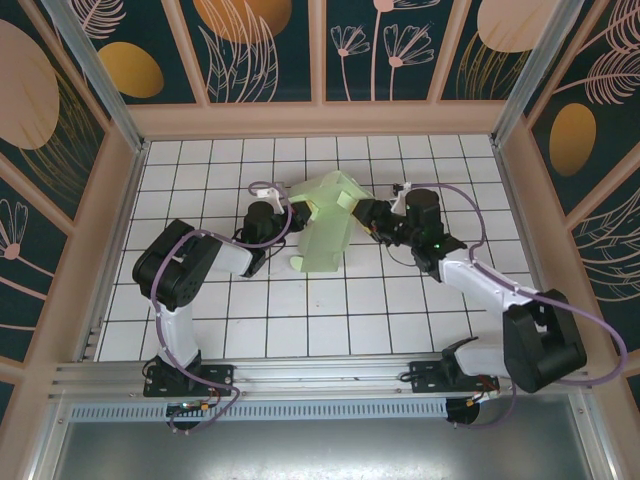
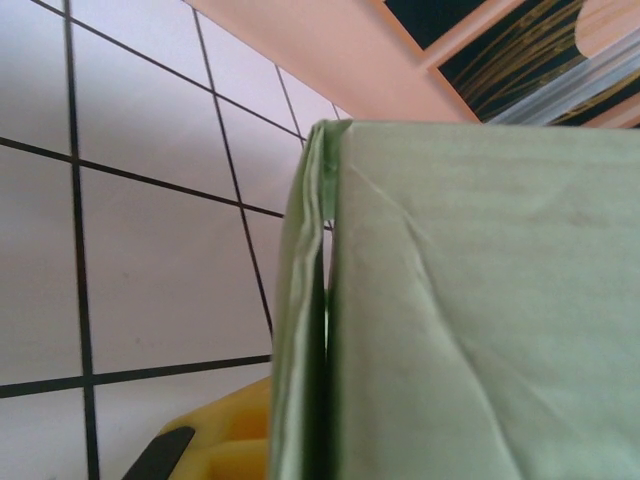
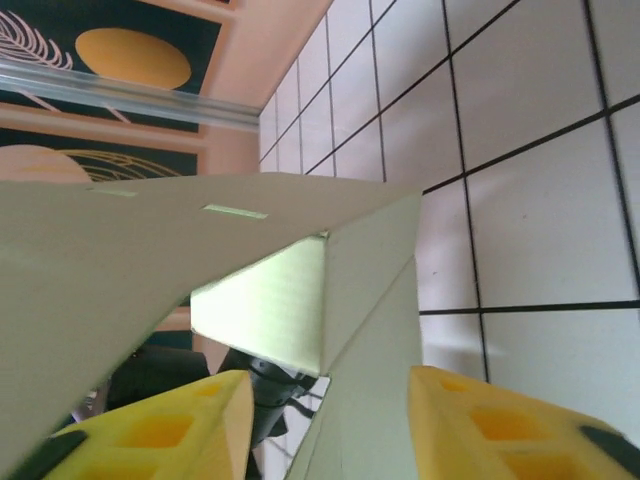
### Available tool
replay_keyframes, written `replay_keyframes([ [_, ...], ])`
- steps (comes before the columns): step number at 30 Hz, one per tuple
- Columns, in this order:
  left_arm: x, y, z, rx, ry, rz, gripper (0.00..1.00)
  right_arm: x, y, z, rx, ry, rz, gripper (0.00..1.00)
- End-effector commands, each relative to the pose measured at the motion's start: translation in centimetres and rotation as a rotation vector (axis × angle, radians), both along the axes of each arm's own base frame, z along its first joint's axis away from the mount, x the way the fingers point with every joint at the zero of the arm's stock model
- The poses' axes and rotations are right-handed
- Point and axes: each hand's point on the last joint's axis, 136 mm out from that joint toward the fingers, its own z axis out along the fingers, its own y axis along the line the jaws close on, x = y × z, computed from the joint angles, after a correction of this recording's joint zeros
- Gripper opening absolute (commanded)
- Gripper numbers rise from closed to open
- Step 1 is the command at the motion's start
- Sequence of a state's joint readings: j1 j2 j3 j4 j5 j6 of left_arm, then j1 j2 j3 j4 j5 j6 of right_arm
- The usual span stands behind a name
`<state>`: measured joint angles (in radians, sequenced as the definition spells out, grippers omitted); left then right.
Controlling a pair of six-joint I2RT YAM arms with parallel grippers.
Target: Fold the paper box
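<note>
Top: box (image 1: pixel 330 232) is half-folded and tilted, standing on the surface (image 1: pixel 300 325), centre and a bit far. Its flaps stick out on the far side and a tab touches the tiles on the near-left. There's free tile on all sides: wide open near, some rows open to the far wall (image 1: pixel 320 118), and both side walls are well apart. Left arm (image 1: pixel 190 265) has its elbow out left and its wrist reaching right, with the left jaws at the box's left side. Right arm (image 1: pixel 485 290) has its shoulder near-right and its forearm running far-left, with the right jaws at the box's right flap.

Left wrist: the box (image 2: pixel 480 300) wall is right against the lens, its folded corner edge running vertically. One yellow finger (image 2: pixel 225 440) shows low, just beside that edge. Left jaws closed on the box edge. Open tiles to the left.

Right wrist: a box (image 3: pixel 150 260) panel slants overhead, with an inner fold lit behind it. A flap edge drops between the yellow fingers (image 3: pixel 165 435), which stand apart. Right jaws open, not clamping. Bare tiles to the right.
</note>
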<state>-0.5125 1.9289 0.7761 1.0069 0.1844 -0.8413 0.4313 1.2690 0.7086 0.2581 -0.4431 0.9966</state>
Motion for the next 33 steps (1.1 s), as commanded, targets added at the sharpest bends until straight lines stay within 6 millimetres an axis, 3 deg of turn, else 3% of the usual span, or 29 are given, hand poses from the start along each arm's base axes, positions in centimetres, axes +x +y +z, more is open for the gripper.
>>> replay_keyframes([
  [1, 0.8, 0.9, -0.3, 0.029, 0.027, 0.073, 0.0, 0.4, -1.4, 3.3, -0.065, -0.082, -0.078, 0.51],
  [7, 1.2, 1.5, -1.2, 0.032, 0.047, 0.113, 0.0, 0.3, -2.6, 7.9, -0.237, -0.139, -0.215, 0.63],
  [10, 1.3, 1.4, -1.4, 0.051, 0.052, 0.113, 0.0, 0.0, -1.2, 10.6, -0.319, -0.203, -0.233, 0.65],
  [14, 1.4, 2.3, -1.5, 0.086, 0.045, 0.153, 0.0, 0.8, 2.2, 12.5, -0.442, -0.273, -0.189, 0.64],
  [20, 1.6, 3.5, -0.4, 0.124, -0.009, 0.209, 0.0, 3.3, 7.1, 11.4, -0.577, -0.279, -0.091, 0.62],
  [27, 1.4, 4.4, 0.7, 0.146, -0.042, 0.236, 0.0, 6.4, 8.3, 8.0, -0.597, -0.158, -0.095, 0.51],
  [33, 1.4, 4.3, 1.0, 0.154, -0.05, 0.23, 0.0, 6.8, 9.4, 5.9, -0.59, -0.09, -0.068, 0.43],
])
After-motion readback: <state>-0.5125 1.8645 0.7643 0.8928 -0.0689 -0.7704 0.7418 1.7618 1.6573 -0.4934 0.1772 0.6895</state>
